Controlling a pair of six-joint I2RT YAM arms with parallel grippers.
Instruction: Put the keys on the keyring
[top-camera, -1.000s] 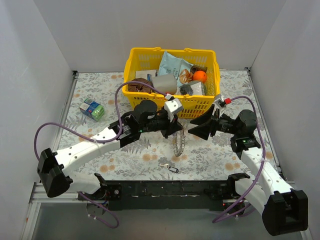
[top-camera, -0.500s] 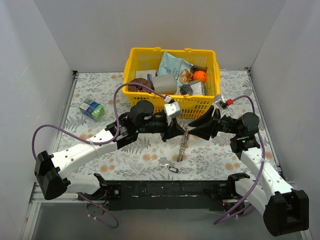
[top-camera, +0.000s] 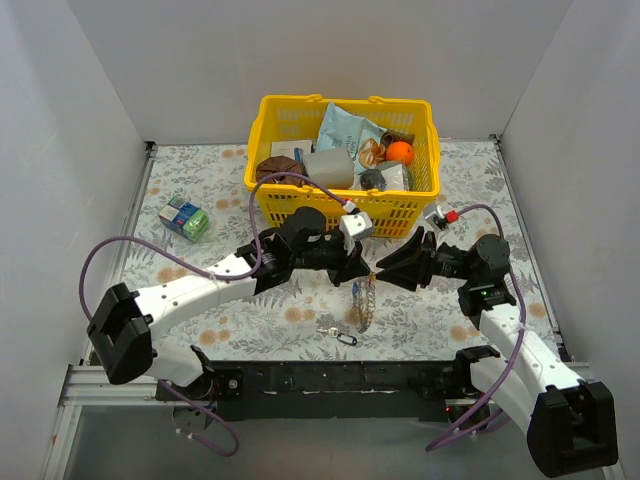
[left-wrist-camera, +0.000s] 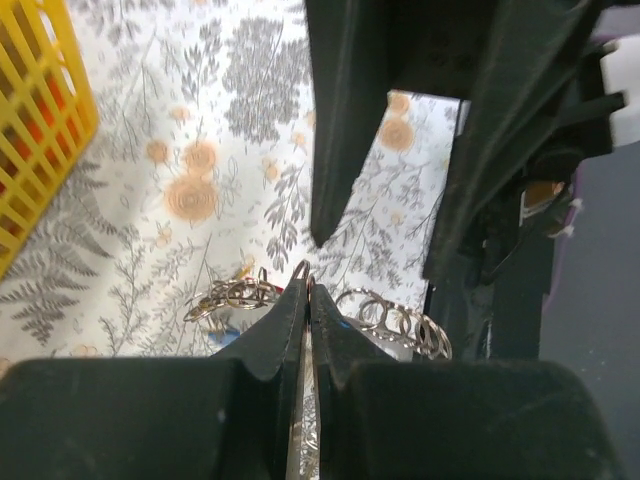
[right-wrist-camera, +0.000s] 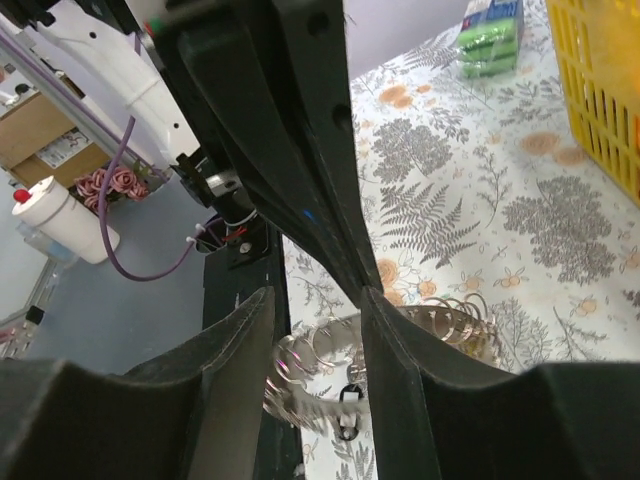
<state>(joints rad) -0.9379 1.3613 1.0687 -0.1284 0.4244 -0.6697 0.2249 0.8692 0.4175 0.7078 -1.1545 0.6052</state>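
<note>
Silvery keyring (top-camera: 362, 305) shows a hollow centre and loop-fringed rim.

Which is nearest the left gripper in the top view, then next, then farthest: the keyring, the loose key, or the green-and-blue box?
1. keyring: pinched in the jaws of the left gripper, hanging just below it.
2. loose key: lying on the table, toward the near edge.
3. green-and-blue box: far out on the left side.

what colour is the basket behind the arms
The basket is yellow, clearest in the top external view.
</note>
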